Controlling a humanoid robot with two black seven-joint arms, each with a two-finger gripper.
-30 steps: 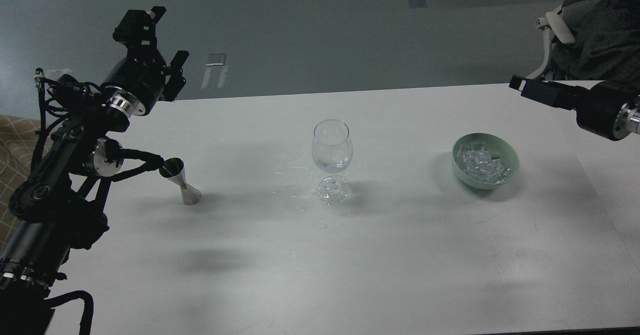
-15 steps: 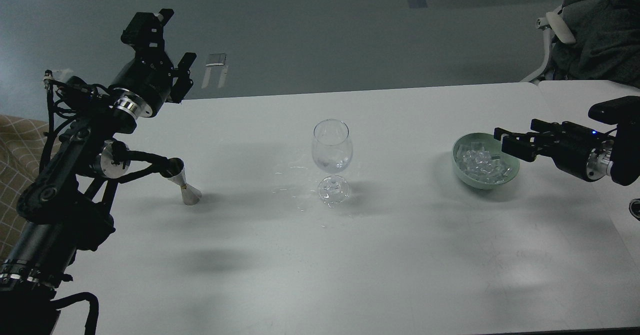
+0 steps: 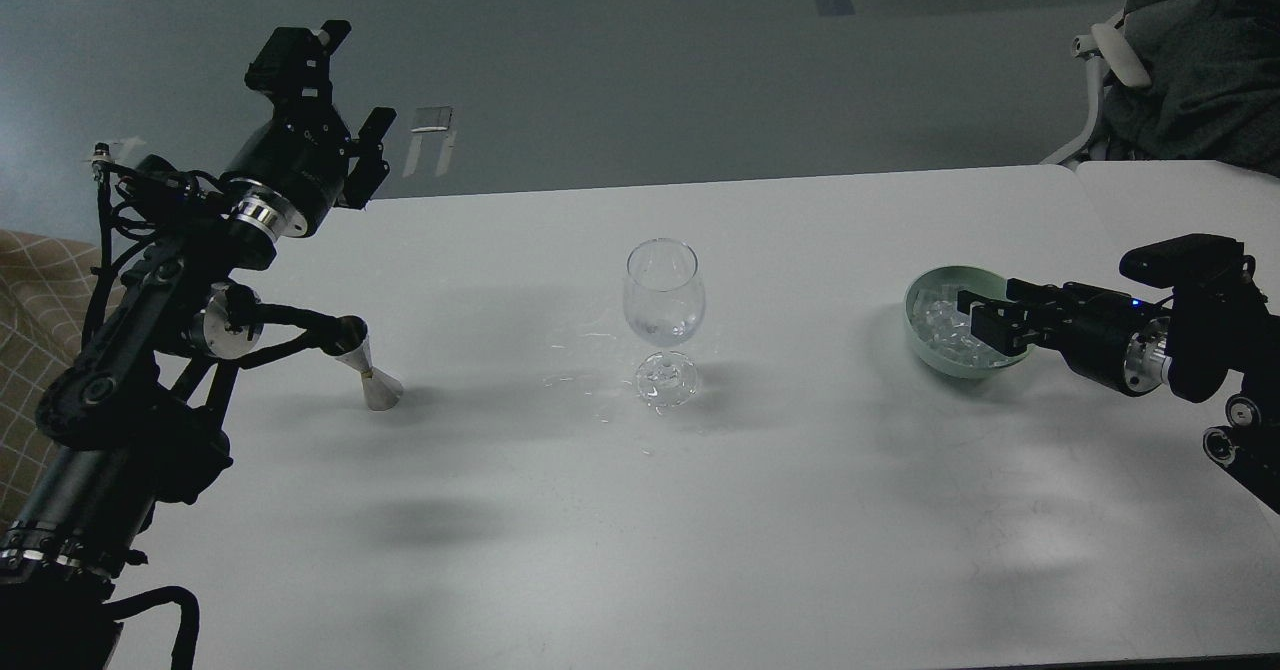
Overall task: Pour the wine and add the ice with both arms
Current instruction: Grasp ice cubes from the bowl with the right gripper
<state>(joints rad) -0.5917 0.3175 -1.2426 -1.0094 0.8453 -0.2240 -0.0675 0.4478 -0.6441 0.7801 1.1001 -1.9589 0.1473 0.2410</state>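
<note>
On our white bench [image 3: 760,530], the clear stemmed wine glass [image 3: 664,295] mid-bench holds a little colourless wine [image 3: 668,329]. The pale green bowl [image 3: 935,354] near the right edge holds clear ice cubes [image 3: 938,322]; our right tool [image 3: 975,316] reaches in, fingers apart. Our left tool [image 3: 335,90], fingers apart and empty, hangs past the far left corner, above a steel jigger [image 3: 366,370].

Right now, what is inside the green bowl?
The green bowl holds piled clear ice cubes. The right gripper reaches over its right side, covering the cubes there.
</note>
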